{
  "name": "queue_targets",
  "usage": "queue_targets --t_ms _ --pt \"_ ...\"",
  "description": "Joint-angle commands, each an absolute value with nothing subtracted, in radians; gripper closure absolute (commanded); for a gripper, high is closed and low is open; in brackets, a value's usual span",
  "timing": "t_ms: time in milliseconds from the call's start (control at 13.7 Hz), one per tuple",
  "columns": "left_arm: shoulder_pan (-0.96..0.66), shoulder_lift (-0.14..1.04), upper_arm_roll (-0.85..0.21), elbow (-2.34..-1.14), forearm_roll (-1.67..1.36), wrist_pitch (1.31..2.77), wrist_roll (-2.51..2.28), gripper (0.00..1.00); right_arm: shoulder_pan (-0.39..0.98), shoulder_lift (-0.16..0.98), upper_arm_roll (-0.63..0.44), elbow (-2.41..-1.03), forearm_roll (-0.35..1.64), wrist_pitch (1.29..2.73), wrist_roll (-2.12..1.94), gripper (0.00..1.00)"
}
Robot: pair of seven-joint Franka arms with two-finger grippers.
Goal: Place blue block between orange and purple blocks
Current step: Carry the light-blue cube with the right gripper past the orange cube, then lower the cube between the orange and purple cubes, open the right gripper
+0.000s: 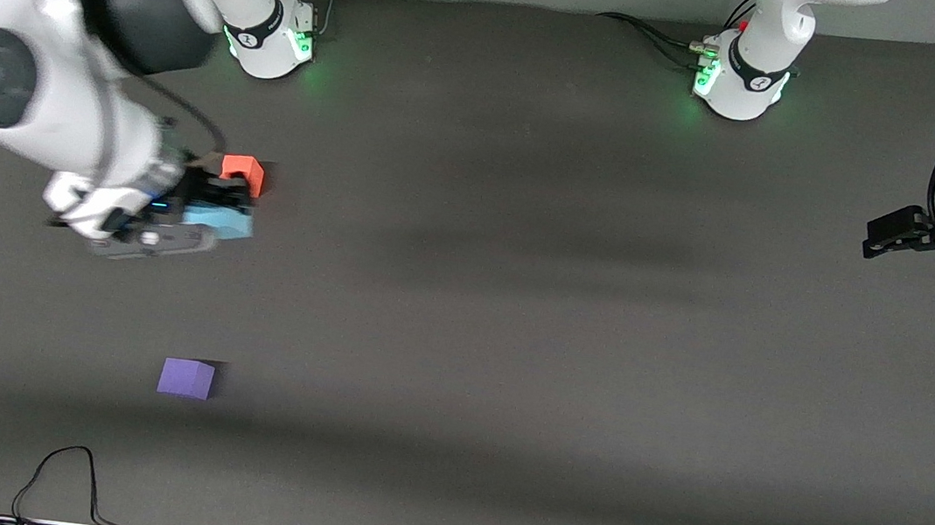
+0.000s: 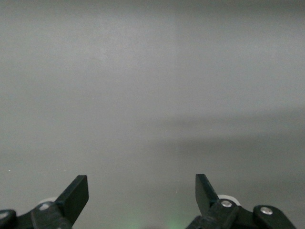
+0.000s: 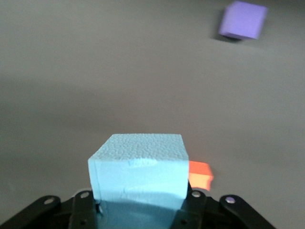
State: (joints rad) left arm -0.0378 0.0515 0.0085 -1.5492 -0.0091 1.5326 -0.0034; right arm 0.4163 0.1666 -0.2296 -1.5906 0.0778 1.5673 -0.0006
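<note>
Front view, left of frame: right gripper point(image 1: 213, 212) clamped on blue block point(image 1: 219, 221), carried just beside orange block point(image 1: 244, 173), purple block point(image 1: 187, 378) lower down, gap evidently the target. Right edge: left gripper point(image 1: 884, 239) idle, fingers spread wide.

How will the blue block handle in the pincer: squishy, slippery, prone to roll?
The blue block, held in the right pincer, shows a pebbled foam-like face with a small dent: probably light and slightly compressible. The matte texture suggests decent grip. Flat cube faces make rolling unlikely once set down.
</note>
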Motion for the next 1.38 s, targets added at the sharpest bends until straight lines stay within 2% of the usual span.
queue_targets --t_ms 0,218,364,655,801,1092,1311 --pt "-0.051 0.040 0.020 -1.551 0.005 1.534 0.006 0.00 0.428 0.058 -0.365 -1.744 0.075 1.594 -0.176 0.75" --pt "-0.052 0.038 0.020 -1.552 0.009 1.545 -0.006 0.00 0.428 0.055 -0.422 -1.761 0.041 1.598 -0.215 0.75" --pt "-0.051 0.040 0.018 -1.555 0.009 1.543 -0.002 0.00 0.428 0.052 -0.429 -1.839 0.041 1.685 -0.215 0.75" --pt "-0.048 0.041 0.018 -1.557 0.009 1.546 0.005 0.00 0.428 0.070 -0.431 -2.145 0.043 2.131 -0.215 0.75" --pt "-0.049 0.043 0.020 -1.559 0.011 1.548 -0.001 0.00 0.426 0.158 -0.430 -2.201 0.078 2.287 -0.213 0.75" --pt "-0.049 0.043 0.020 -1.560 0.017 1.551 -0.008 0.00 0.430 0.337 -0.425 -2.212 0.188 2.477 -0.259 0.75" --pt "-0.048 0.044 0.018 -1.560 0.015 1.554 -0.009 0.00 0.430 0.445 -0.416 -2.209 0.413 2.559 -0.403 0.74"
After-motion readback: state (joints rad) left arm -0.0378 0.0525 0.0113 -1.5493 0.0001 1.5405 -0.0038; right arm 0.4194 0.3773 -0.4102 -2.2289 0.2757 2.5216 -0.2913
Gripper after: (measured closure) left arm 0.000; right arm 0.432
